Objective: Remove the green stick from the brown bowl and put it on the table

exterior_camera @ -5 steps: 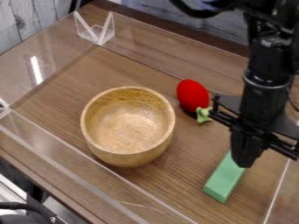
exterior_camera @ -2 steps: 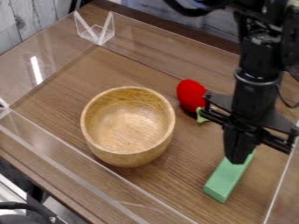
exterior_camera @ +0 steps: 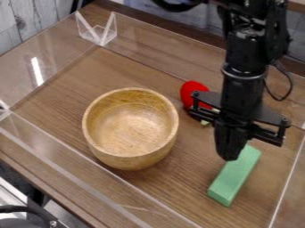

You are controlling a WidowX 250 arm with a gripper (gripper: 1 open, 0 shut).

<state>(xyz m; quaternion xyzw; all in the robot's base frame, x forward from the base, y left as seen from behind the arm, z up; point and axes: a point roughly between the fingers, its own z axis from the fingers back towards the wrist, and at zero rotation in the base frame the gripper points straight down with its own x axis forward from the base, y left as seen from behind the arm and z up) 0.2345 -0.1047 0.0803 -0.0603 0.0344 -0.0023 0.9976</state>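
Gripper (exterior_camera: 230, 153) fingers pressed together, empty, above green stick (exterior_camera: 234, 175) lying on table (exterior_camera: 143, 71); brown bowl (exterior_camera: 131, 126) empty

Grainy wooden brown bowl (exterior_camera: 131, 127), matte green stick (exterior_camera: 234, 176), wood-grain table (exterior_camera: 143, 71).
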